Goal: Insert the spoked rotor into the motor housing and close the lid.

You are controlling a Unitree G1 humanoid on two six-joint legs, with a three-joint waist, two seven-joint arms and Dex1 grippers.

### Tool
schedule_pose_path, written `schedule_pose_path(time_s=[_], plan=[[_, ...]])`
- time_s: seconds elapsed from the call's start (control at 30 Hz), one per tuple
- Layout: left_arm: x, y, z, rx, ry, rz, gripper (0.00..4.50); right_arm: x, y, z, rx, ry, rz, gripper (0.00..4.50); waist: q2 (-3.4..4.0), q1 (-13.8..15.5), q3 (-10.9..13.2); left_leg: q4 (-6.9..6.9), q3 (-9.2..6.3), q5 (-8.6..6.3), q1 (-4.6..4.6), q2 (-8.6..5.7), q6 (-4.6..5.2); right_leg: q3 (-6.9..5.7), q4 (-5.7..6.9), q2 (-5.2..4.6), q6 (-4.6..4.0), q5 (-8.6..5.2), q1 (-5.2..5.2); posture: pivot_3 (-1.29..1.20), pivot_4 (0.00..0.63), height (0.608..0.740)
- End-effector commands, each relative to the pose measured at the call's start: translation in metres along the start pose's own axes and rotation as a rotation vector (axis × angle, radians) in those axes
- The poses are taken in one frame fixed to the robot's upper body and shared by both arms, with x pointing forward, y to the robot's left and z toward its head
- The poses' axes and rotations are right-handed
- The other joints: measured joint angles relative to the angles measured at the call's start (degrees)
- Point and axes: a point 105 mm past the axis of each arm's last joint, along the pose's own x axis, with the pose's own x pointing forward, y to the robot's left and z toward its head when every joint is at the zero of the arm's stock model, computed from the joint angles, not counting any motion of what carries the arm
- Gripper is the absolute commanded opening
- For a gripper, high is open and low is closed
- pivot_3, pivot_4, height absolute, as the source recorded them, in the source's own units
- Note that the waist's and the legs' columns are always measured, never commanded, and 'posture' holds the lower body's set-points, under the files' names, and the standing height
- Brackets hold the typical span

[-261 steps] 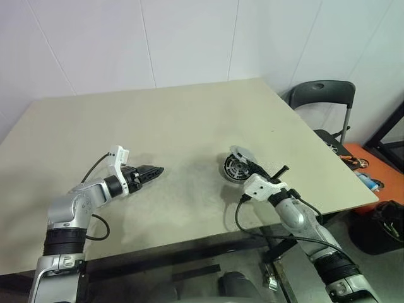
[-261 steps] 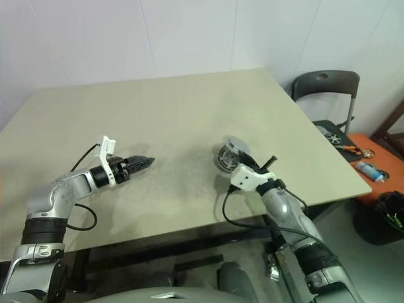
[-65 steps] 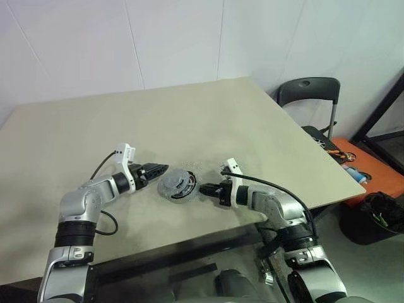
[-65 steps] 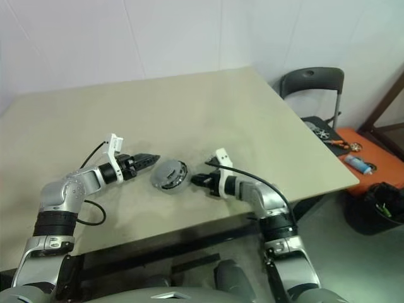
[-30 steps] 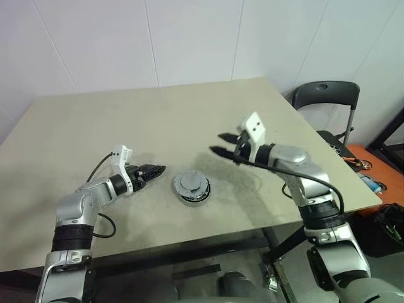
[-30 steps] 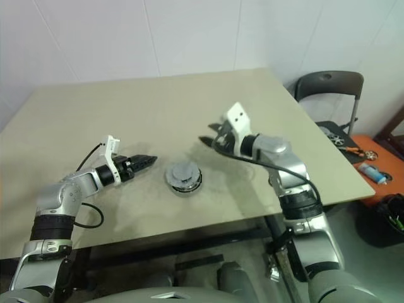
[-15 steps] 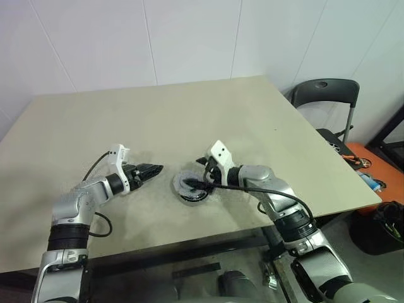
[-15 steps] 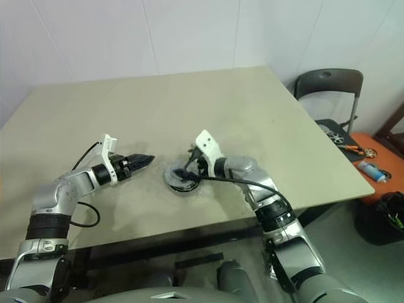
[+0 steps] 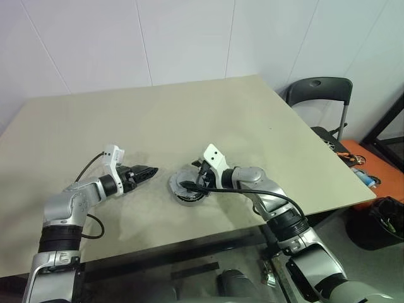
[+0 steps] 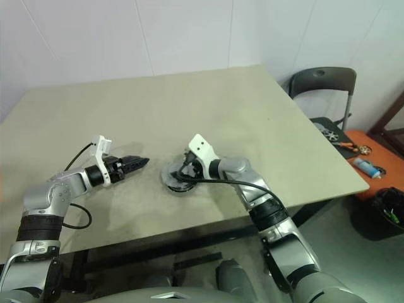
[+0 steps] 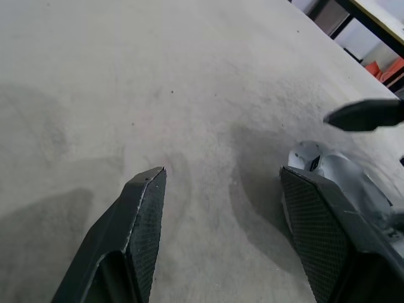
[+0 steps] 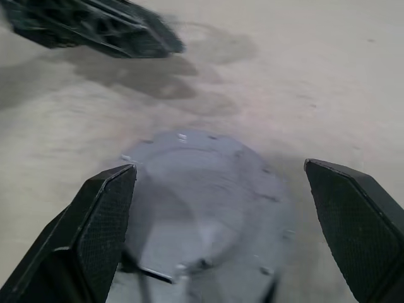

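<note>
The left pincer is hovering open and empty above the table, pointing toward the motor housing just beside it. The housing is sitting near the table's front edge with the lid on top. The right pincer, the nearer one, is straddling it wide open, gripping nothing. A chair is standing beyond the right edge.

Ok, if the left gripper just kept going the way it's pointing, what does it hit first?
Probably the closed motor housing, with the lid on top. The open left gripper points across the table towards it, with bare tabletop between. The right gripper is at the housing too, so it may get there first.
</note>
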Motion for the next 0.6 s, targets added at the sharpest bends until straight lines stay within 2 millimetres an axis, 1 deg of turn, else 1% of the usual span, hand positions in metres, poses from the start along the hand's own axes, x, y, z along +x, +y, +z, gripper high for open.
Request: schedule_pose_path(time_s=[0.03,0.2,0.33,0.47,0.6], plan=[[-0.002,-0.004,0.013,0.050,-0.039,-0.004,3.06,0.000,-0.001,0.010,-0.018,-0.031,0.012,4.46,0.00,0.00,0.00,0.00,0.00,0.00,0.00,0.00,0.00,0.00,0.01,0.00,0.00,0.00,0.00,0.00,0.000,0.740],[-0.001,-0.006,0.013,0.044,-0.043,-0.011,3.06,0.002,0.004,0.001,0.000,-0.012,0.029,4.46,0.00,0.00,-0.01,0.03,0.00,0.00,0.01,0.00,0.00,0.00,0.03,0.00,0.00,0.00,0.01,0.00,0.000,0.740],[-0.001,-0.007,0.014,0.042,-0.041,-0.018,3.06,0.003,0.010,0.005,-0.002,-0.028,0.047,4.46,0.00,-0.05,-0.02,0.03,0.00,0.00,0.02,0.00,0.00,0.00,0.04,0.01,0.00,0.00,0.01,0.00,0.000,0.740],[0.000,-0.007,0.015,0.043,-0.040,-0.018,3.06,0.005,0.012,0.011,0.008,-0.055,0.045,4.46,0.01,-0.02,-0.02,0.03,-0.01,0.00,0.02,0.00,0.00,0.00,0.05,0.01,0.00,0.00,0.01,0.00,0.000,0.740],[0.001,-0.008,0.015,0.041,-0.041,-0.021,3.06,0.007,0.010,0.001,0.010,-0.023,0.036,4.46,0.00,-0.02,-0.02,0.04,0.00,0.00,0.02,0.00,0.00,0.00,0.05,0.00,0.00,0.00,0.01,0.00,0.000,0.740]])
